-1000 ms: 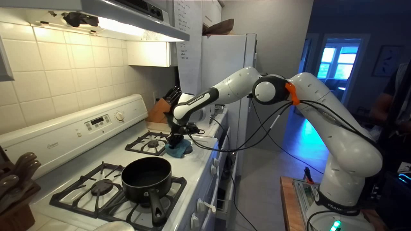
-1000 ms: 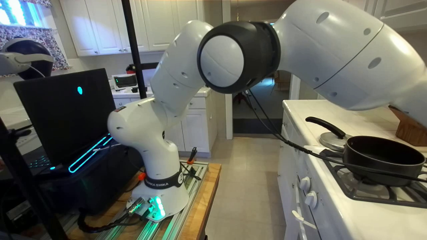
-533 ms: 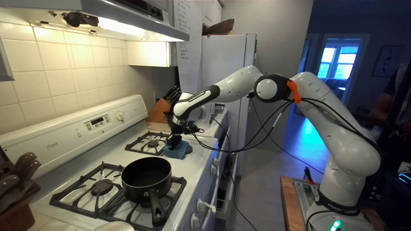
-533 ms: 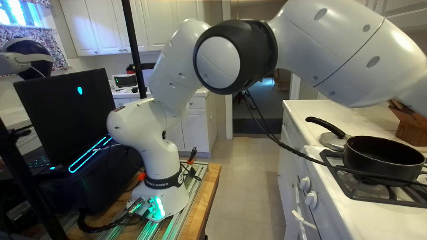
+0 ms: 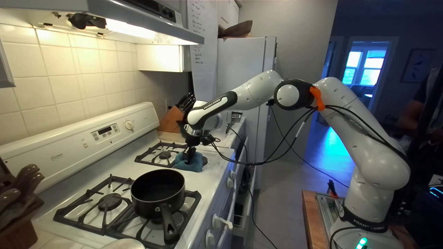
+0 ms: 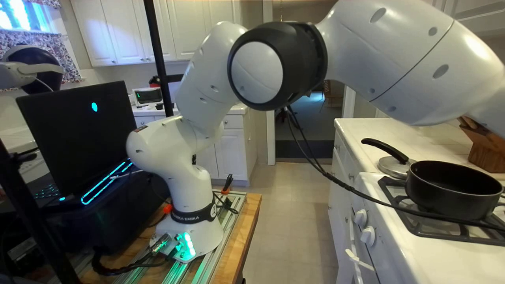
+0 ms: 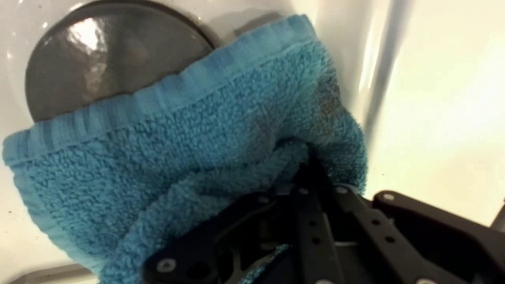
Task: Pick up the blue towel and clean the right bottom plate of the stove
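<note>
In an exterior view the arm [image 5: 341, 98] is arching towards the stove [image 5: 204, 185], elbow [image 5: 287, 98] standing high, forearm [image 5: 256, 91] slanting down. The gripper [image 5: 188, 160] is pointing downward, its jaws pressing firmly together on a bunched fold of the blue towel [image 7: 158, 142], which is lying on the right bottom plate [image 7: 341, 35], hiding part of the round grey cap [image 7: 118, 55].

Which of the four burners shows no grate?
The front burner partly hidden by the blue towel: its cap shows without one, while the other three burners carry black grates.
</note>
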`<action>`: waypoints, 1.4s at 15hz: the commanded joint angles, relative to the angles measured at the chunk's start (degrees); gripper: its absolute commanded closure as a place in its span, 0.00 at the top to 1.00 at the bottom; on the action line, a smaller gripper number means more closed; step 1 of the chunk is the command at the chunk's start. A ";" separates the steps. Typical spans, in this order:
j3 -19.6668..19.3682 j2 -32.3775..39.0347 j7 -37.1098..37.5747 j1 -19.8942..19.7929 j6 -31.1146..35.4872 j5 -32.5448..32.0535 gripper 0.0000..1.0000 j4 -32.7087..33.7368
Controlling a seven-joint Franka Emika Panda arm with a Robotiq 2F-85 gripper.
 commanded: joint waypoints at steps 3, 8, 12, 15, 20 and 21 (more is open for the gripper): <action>-0.15 -4.08 -7.87 -0.39 -3.08 -1.64 0.01 -5.33; -1.38 -4.73 -7.45 0.17 -0.41 -0.90 0.01 -6.42; -1.58 -6.43 -9.43 -0.09 -0.21 -1.00 0.01 -8.84; -2.15 -6.10 -6.63 0.08 2.68 0.40 0.01 -8.13; -2.08 -6.77 -5.91 -0.82 6.21 0.98 0.01 -8.43; -2.25 -6.51 -4.61 -0.95 7.83 1.49 0.01 -7.93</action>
